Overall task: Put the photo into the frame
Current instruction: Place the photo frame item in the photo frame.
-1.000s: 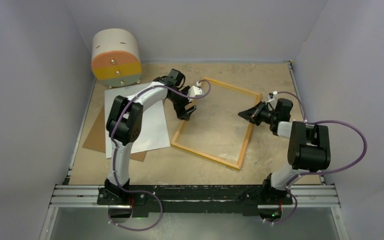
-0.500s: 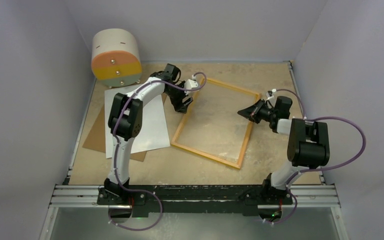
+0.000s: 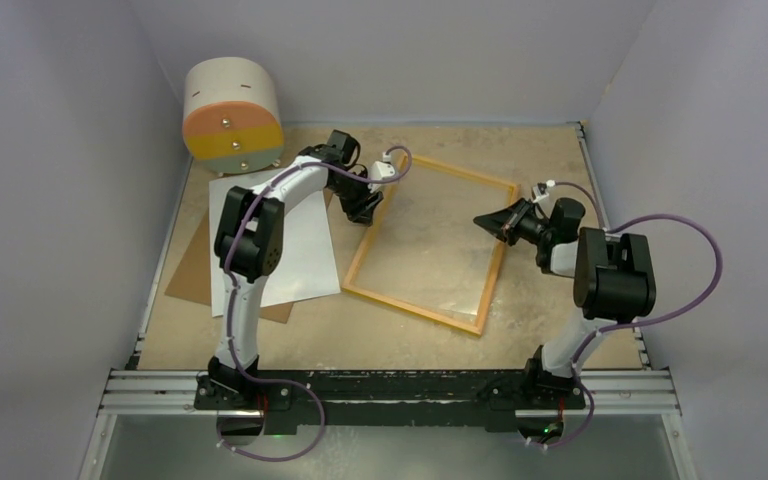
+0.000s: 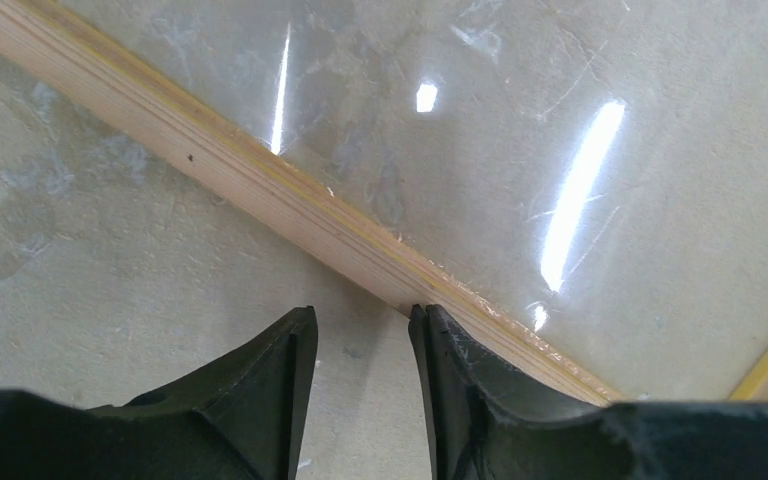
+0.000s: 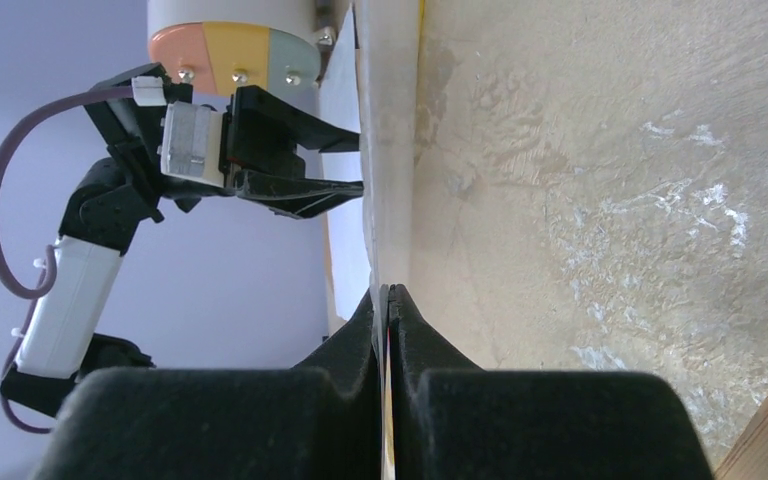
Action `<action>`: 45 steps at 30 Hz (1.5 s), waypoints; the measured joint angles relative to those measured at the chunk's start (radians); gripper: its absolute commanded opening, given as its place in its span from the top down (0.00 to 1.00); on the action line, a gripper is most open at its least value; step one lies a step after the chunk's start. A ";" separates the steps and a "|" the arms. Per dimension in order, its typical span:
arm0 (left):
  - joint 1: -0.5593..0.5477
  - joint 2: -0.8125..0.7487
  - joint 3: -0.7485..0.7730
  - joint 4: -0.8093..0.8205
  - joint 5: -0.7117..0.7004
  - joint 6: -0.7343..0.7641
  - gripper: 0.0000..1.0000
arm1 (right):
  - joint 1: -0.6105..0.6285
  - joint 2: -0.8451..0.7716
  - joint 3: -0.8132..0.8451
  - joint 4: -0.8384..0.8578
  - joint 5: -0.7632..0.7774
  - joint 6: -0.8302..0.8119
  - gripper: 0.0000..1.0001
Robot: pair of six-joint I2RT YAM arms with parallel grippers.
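The photo [image 3: 310, 255] lies white side up on the brown backing board [image 3: 188, 270] near the table's [image 3: 550, 150] left edge, untouched. The frame [image 3: 415, 312] lies back up mid-table. The right gripper [image 3: 480, 220], jaws shut on the edge of a thin clear sheet, reaches past the frame's right rim. Farther off, the left gripper [image 4: 360, 312] has slid along the left rim, and its jaws have narrowed from wide to a slim gap. It is probably squaring the frame before fetching the photo.

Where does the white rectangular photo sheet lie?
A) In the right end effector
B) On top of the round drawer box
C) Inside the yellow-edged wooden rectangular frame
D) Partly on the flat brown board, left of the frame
D: the white rectangular photo sheet overlaps the flat brown board, left of the yellow-edged wooden rectangular frame, whose glass shows only table beneath.
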 measured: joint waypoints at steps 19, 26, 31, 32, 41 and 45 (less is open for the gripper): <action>-0.001 -0.005 -0.004 -0.044 0.044 0.012 0.95 | 0.014 0.028 -0.060 0.255 -0.013 0.206 1.00; -0.001 -0.005 -0.004 -0.045 0.045 0.013 0.96 | 0.019 -0.025 -0.038 0.117 0.008 0.095 1.00; -0.001 -0.006 -0.004 -0.046 0.045 0.018 0.97 | 0.021 -0.036 -0.013 0.023 0.022 0.016 1.00; -0.001 -0.006 -0.004 -0.046 0.045 0.020 0.97 | 0.021 -0.036 -0.010 0.011 0.025 0.007 1.00; -0.001 -0.007 -0.004 -0.049 0.045 0.034 0.98 | 0.025 -0.036 0.004 -0.062 0.065 -0.077 1.00; -0.001 -0.007 -0.004 -0.049 0.045 0.034 0.99 | 0.029 -0.046 0.004 -0.089 0.094 -0.113 1.00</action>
